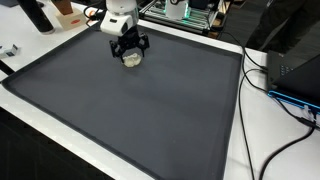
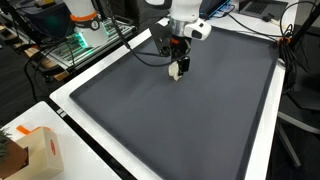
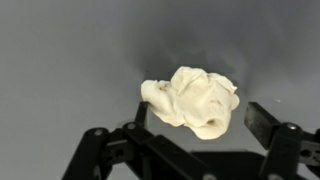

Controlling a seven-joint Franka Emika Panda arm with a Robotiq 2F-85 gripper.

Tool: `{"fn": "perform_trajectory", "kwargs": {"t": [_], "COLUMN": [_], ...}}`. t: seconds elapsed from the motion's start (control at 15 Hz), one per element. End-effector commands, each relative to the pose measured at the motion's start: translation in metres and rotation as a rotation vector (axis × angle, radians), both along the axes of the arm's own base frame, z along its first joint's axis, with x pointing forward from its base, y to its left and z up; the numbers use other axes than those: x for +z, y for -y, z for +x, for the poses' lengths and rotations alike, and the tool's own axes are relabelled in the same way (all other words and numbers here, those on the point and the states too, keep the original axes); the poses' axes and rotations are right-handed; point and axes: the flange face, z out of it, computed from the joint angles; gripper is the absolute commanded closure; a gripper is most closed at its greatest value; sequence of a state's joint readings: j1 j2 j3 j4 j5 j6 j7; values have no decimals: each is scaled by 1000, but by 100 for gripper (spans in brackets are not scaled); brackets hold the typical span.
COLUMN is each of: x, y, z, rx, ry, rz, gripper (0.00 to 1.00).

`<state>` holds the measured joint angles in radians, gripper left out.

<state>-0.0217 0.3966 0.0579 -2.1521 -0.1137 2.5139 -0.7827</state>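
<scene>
A crumpled cream-white lump, like a wad of soft cloth or dough, lies on the dark grey mat. My gripper hovers right over it, open, both fingers well above the lump and neither pad pressing it. In both exterior views the gripper points straight down near the mat's far part, with the white lump showing under the fingers.
The mat has a black border. Boxes and a dark bottle stand beyond one edge, cables and a black device beyond another. A cardboard box sits at a corner, an equipment rack behind.
</scene>
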Motion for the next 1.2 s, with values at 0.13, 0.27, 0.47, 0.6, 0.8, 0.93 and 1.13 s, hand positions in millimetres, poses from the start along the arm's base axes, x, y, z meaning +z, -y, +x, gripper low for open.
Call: {"fn": "perform_trajectory", "kwargs": {"t": [0.13,0.27,0.47,0.6,0.8,0.93,1.13], "x": [-7,-7,-5,-4,-4,-4,-3], "y": [4,5,5,5,5,5,5], "z": [-4,-4,-3,-3,-2,-2,-2], "rx": [-9,-9,-9,-9,-8,-8,-12], "ry": [14,17,20,21,20,21,20], "rz": [-9,-11,-12,-12,-13,-15,-13], "gripper": [40,55,76,90,95,96,96]}}
